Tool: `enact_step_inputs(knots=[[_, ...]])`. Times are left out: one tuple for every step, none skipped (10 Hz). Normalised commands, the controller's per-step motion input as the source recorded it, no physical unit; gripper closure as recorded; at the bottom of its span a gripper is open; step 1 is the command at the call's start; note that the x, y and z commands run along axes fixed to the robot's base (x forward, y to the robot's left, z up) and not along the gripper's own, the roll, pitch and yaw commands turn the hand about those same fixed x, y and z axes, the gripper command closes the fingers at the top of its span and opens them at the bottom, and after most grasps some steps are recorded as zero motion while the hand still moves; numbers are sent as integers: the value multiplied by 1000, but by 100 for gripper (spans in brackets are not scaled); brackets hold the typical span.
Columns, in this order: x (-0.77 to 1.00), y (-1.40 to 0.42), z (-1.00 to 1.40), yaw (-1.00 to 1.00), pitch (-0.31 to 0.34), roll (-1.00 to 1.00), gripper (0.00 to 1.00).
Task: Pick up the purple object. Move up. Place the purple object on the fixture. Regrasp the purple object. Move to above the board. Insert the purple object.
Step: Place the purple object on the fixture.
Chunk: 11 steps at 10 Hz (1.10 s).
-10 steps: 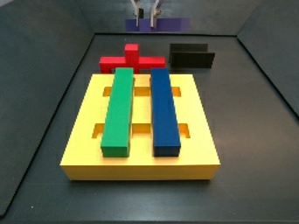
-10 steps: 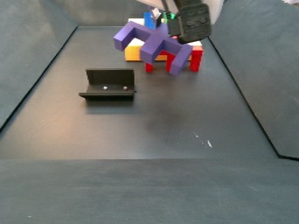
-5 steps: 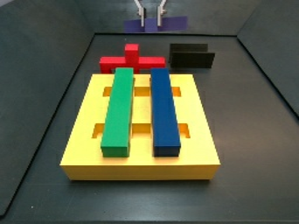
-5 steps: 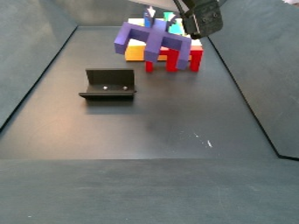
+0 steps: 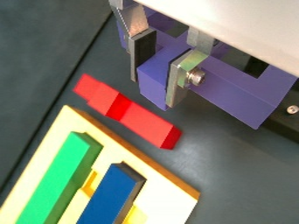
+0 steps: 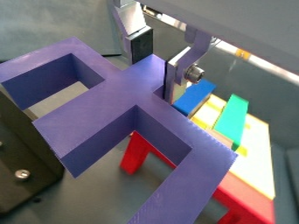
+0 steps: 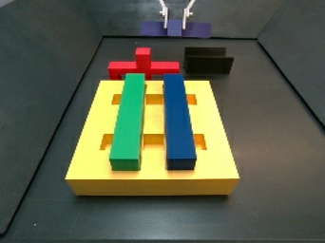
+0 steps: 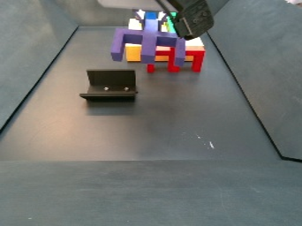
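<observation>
My gripper [image 8: 154,21] is shut on the purple object [image 8: 133,38], which hangs tilted in the air at the far end of the floor. In both wrist views the fingers [image 5: 181,79] clamp the block's raised centre post, and the purple object [image 6: 103,115] spreads out below the gripper [image 6: 158,66]. In a side view the gripper [image 7: 177,9] shows at the top edge with the purple object [image 7: 177,24] under it. The fixture [image 8: 109,86] stands on the floor apart from it, also seen as the fixture [image 7: 208,61]. The yellow board [image 7: 152,174] lies beyond.
A green bar [image 7: 131,119] and a blue bar [image 7: 180,119] lie in the board's slots. A red cross-shaped block [image 7: 143,65] sits on the floor between the board and the far wall, below the gripper. Dark walls enclose the floor.
The gripper has moved sideways with the purple object in its jaws; the block still hangs at the same height. Nothing else has moved.
</observation>
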Motion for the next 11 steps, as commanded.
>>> enact_step_inputs(knots=[[763,0,0,60,520,-577,100],[749,0,0,249,277,-329,100],[380,0,69,466,300,-289,100],[194,29,54,574,9,-306,100],[394,-180,-66,540,-177,-111,100],[631,0,-54,309,-60,-354,100],[791,160,-49,100,0,-543,100],[869,371,-23,0,0,-631,100],[780,520,0,0,6,-634,100],[680,606,0,0,17,-640,100],[749,503,-43,0,9,-537,100]])
